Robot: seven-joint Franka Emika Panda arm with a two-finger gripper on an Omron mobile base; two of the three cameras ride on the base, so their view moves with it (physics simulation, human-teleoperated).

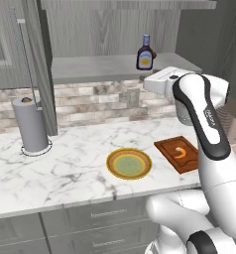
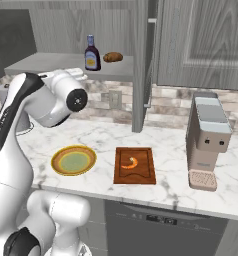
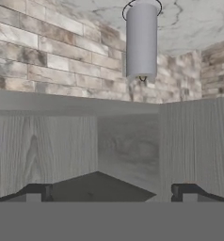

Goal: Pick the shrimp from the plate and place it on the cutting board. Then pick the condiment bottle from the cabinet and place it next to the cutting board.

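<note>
Reaching: empty pincer (image 3: 109, 193), jaws apart, faces the cabinet shelf (image 1: 90, 67).
Shrimp (image 2: 131, 162): lies on cutting board (image 2: 141, 176).
Condiment bottle (image 1: 145, 52): upright on shelf.
Advice: approach level, straddle its body.

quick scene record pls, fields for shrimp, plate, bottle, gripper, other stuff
shrimp: lying on the cutting board, shrimp
plate: plate on the counter beside the board, nothing on it
bottle: condiment bottle upright on the cabinet shelf, a brown lump beside it
gripper: gripper open, holding nothing
other: paper towel roll, coffee machine
</note>
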